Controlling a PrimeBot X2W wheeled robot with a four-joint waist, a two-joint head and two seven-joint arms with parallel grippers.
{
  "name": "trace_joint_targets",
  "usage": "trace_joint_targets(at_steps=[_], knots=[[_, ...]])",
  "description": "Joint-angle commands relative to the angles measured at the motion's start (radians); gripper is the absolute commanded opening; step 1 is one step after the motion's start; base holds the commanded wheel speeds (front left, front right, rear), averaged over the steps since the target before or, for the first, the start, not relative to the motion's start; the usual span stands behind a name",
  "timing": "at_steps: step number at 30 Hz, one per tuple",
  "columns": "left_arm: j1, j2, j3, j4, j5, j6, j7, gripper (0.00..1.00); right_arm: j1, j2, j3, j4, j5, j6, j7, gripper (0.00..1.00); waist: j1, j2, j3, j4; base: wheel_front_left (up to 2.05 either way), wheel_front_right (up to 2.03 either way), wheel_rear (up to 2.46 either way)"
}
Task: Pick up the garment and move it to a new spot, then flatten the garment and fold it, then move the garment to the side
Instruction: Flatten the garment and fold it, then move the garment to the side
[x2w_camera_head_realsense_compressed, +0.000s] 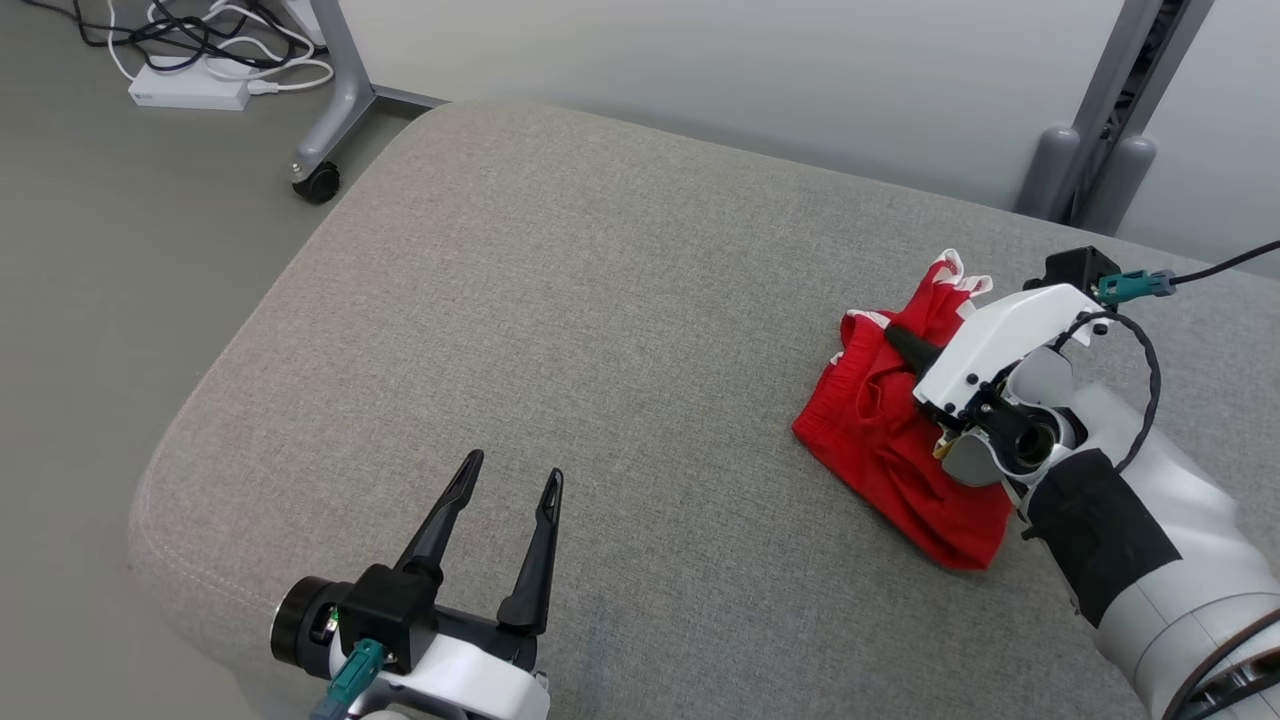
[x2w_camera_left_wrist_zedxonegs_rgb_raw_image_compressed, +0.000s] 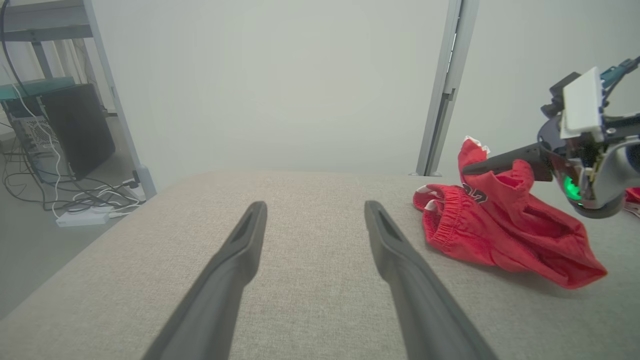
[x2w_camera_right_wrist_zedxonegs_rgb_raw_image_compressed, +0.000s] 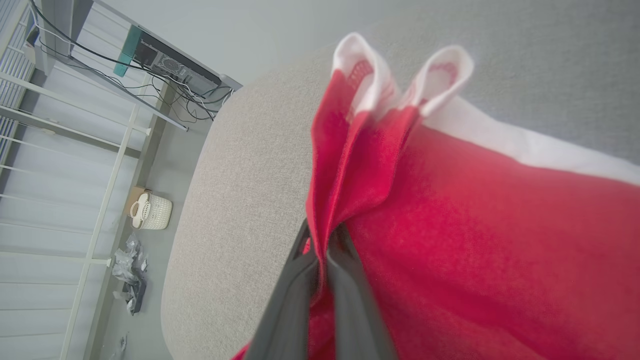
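Note:
The garment (x2w_camera_head_realsense_compressed: 880, 420) is a pair of red shorts with white trim, crumpled at the right side of the grey cushioned surface (x2w_camera_head_realsense_compressed: 560, 330). My right gripper (x2w_camera_head_realsense_compressed: 895, 338) is shut on a fold of it, and the pinched cloth stands raised above the rest. In the right wrist view the dark fingers (x2w_camera_right_wrist_zedxonegs_rgb_raw_image_compressed: 300, 280) clamp the red garment (x2w_camera_right_wrist_zedxonegs_rgb_raw_image_compressed: 450, 240), its white hem pointing up. The left wrist view has the garment (x2w_camera_left_wrist_zedxonegs_rgb_raw_image_compressed: 500, 230) at the right with the right gripper (x2w_camera_left_wrist_zedxonegs_rgb_raw_image_compressed: 470, 169) in it. My left gripper (x2w_camera_head_realsense_compressed: 510, 482) stands open over bare cushion at the lower left, far from the cloth.
The cushion's rounded left edge drops to a grey floor. A wheeled metal leg (x2w_camera_head_realsense_compressed: 320, 180) and a power strip with cables (x2w_camera_head_realsense_compressed: 190, 90) lie at the back left. Grey posts (x2w_camera_head_realsense_compressed: 1090, 170) stand behind the cushion at the right. A white basket (x2w_camera_right_wrist_zedxonegs_rgb_raw_image_compressed: 150, 210) sits on the floor.

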Motion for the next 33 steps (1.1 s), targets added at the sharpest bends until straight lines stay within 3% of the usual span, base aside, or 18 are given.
trace_joint_targets(at_steps=[1, 2, 3, 4, 9, 14, 20, 25, 33], knots=[[-0.017, 0.003, 0.000, 0.001, -0.008, 0.009, -0.004, 1.00, -0.008, -0.003, -0.004, 0.006, 0.002, 0.000, -0.011, 0.00, 0.0000, 0.0000, 0.003, 0.003, 0.00, 0.00, 0.00], [-0.017, 0.003, 0.001, 0.002, -0.008, 0.010, -0.004, 1.00, -0.008, -0.003, -0.002, 0.008, -0.002, 0.000, -0.019, 0.36, 0.0000, 0.0000, 0.004, 0.002, 0.00, 0.00, 0.00], [-0.017, 0.003, 0.004, 0.002, -0.008, 0.009, -0.004, 1.00, -0.008, -0.002, -0.001, 0.010, -0.004, 0.000, -0.019, 0.87, 0.0000, 0.0000, 0.004, 0.000, 0.00, 0.00, 0.00], [-0.017, 0.003, 0.007, 0.003, -0.008, 0.010, -0.004, 1.00, -0.007, -0.001, -0.003, 0.011, -0.001, 0.000, -0.021, 1.00, 0.0000, 0.0000, 0.004, -0.003, 0.00, 0.00, 0.00], [-0.008, 0.003, 0.026, 0.001, 0.002, 0.013, -0.004, 1.00, 0.000, 0.001, -0.003, -0.024, 0.011, 0.000, -0.022, 1.00, 0.0000, 0.0000, 0.000, -0.026, 0.00, 0.00, 0.00], [0.001, 0.003, 0.051, -0.005, 0.014, 0.002, -0.004, 1.00, 0.038, -0.036, 0.014, -0.152, 0.008, 0.000, -0.068, 1.00, 0.0000, 0.0000, -0.012, -0.062, 0.00, 0.00, 0.00], [0.016, 0.003, 0.077, -0.015, 0.034, -0.003, -0.004, 1.00, 0.121, -0.145, 0.106, -0.339, -0.066, 0.000, -0.222, 1.00, 0.0000, 0.0000, -0.028, -0.106, 0.00, 0.00, 0.00], [0.027, 0.003, 0.098, -0.029, 0.051, -0.009, -0.004, 1.00, 0.173, -0.205, 0.170, -0.368, -0.100, 0.000, -0.293, 1.00, 0.0000, 0.0000, -0.032, -0.139, 0.00, 0.00, 0.00], [0.028, 0.003, 0.111, -0.037, 0.068, -0.019, -0.004, 1.00, 0.195, -0.214, 0.162, -0.329, 0.036, 0.000, -0.101, 1.00, 0.0000, 0.0000, -0.026, -0.168, 0.00, 0.00, 0.00]])
